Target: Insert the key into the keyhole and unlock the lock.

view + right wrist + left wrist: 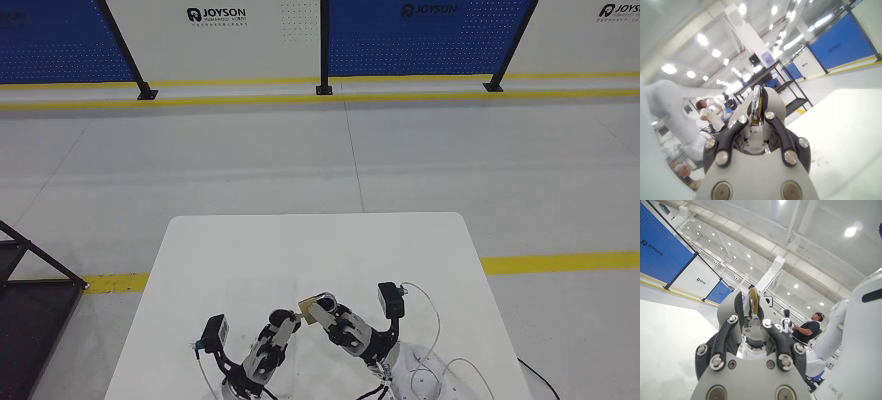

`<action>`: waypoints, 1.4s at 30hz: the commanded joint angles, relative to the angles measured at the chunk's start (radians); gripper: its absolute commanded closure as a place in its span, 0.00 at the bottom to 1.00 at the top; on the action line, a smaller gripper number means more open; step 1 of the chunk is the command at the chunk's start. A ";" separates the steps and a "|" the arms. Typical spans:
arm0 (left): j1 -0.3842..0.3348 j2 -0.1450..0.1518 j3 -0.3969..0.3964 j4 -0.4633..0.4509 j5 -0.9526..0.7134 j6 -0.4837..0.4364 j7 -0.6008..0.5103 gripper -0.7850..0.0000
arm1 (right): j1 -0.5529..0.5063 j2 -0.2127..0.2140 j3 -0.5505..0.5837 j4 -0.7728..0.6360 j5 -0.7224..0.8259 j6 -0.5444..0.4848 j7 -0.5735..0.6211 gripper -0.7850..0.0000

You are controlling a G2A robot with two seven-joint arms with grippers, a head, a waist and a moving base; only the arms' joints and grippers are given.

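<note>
Lettering with a small logo runs along the top of the barrier panels (215, 30) at the far side of the floor, dark on the white ones and faint on the blue. A poster (768, 57) hangs on a pillar across the hall, too small to read. From where I stand nothing on the brass itself can be made out.

A yellow line (560, 263) crosses the floor beside the white table (300, 250), and a black rack (30, 290) stands off its left side. Loose white cables (435, 320) loop near the right arm. Nothing lies between the two arms but the lock and its key.

At the near edge of the table the padlock (314, 309) is held up off the surface, with the two grippers meeting tip to tip around it. The right gripper (328, 318) is pinched narrow on the padlock (755, 106), and the chrome shackle faces back toward that wrist. The flat brass end with its round silver plug (753, 302) faces the left wrist. The lock's long axis therefore runs from one arm to the other, roughly level. The left gripper (749, 294) stands close around that end. Whether it grips the lock or only frames it, I cannot tell.
</note>
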 commanded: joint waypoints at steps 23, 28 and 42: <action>-0.002 0.002 -0.014 0.002 0.084 0.025 0.049 1.00 | 0.004 -0.002 -0.018 0.003 -0.015 0.029 0.010 1.00; 0.005 -0.004 -0.017 -0.005 0.200 0.074 0.148 1.00 | 0.003 -0.002 -0.019 0.002 -0.013 0.034 0.009 1.00; -0.003 -0.011 0.005 0.019 0.522 0.327 0.419 1.00 | -0.006 0.001 -0.012 -0.010 -0.011 0.045 0.013 1.00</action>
